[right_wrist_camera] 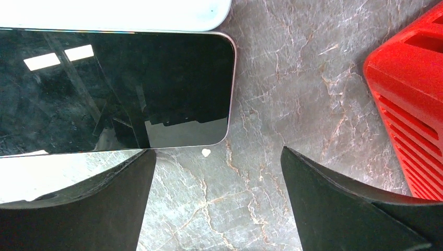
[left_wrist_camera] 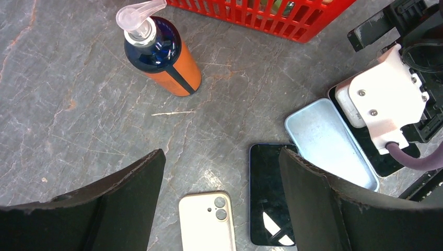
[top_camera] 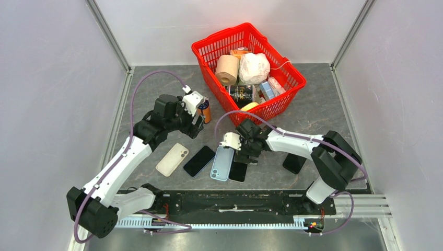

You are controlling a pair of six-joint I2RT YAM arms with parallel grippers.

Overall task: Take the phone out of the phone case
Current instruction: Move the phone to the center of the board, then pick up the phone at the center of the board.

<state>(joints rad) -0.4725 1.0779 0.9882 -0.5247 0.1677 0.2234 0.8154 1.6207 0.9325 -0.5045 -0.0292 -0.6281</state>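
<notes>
Jaws spread, the right gripper (right_wrist_camera: 217, 154) hovers over the black phone (right_wrist_camera: 104, 89) lying screen-up just beside the light-blue phone case (left_wrist_camera: 329, 144), the left gripper (left_wrist_camera: 222, 157) likewise spread beyond that case; pinching the phone's long edges squarely looks wisest.

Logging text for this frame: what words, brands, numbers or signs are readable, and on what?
Nothing reads clearly in any view.
On the dark package in the red basket: light print, too small to read.
On the spray bottle: no lettering visible.
On the cream case and light blue case: no print visible.
</notes>
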